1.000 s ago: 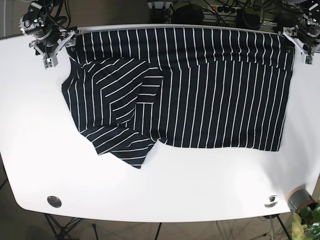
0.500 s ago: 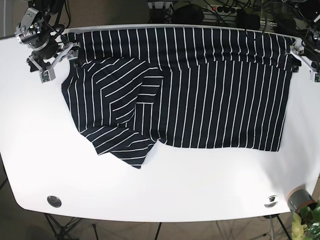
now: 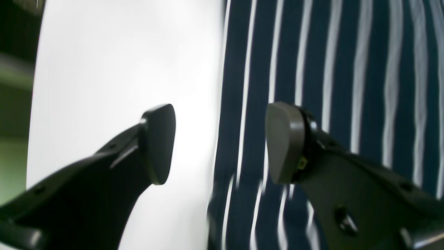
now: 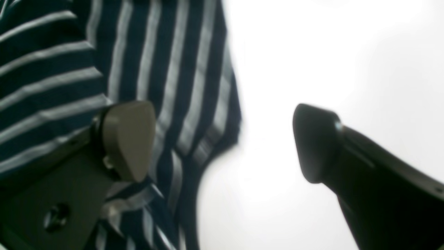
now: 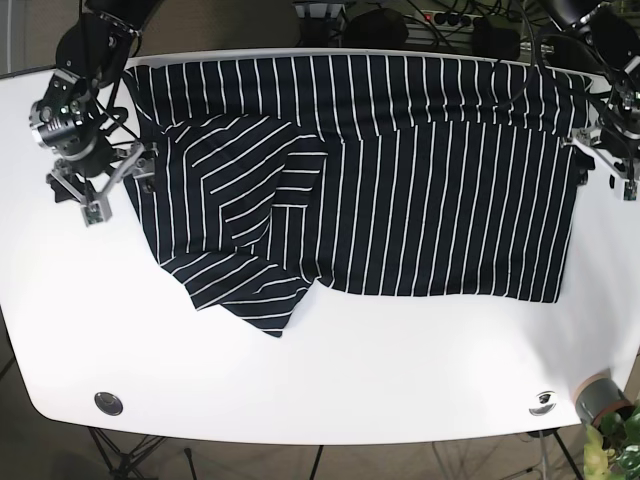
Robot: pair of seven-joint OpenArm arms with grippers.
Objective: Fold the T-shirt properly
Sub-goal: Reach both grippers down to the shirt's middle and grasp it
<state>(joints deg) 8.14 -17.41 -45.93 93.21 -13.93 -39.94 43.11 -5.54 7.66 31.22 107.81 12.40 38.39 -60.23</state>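
Observation:
The black T-shirt with thin white stripes [image 5: 430, 200] lies spread across the white table [image 5: 350, 380], its left part folded over in a crumpled diagonal flap [image 5: 240, 220]. My right gripper [image 5: 118, 188] hovers open at the shirt's left edge. In the right wrist view this gripper [image 4: 222, 142] straddles a shirt corner [image 4: 138, 52], one finger over cloth and one over bare table. My left gripper [image 5: 603, 170] is open at the shirt's right edge. In the left wrist view it [image 3: 220, 146] straddles the edge of the striped cloth [image 3: 347, 69], holding nothing.
Two round metal fittings [image 5: 108, 402] [image 5: 543, 400] sit in the table's front corners. A grey pot with a plant [image 5: 598, 398] stands off the front right corner. Cables and dark gear [image 5: 400, 20] lie behind the far edge.
Both grippers have moved from the shirt's far corners toward the front, along its left and right side edges. The shirt itself lies as before.

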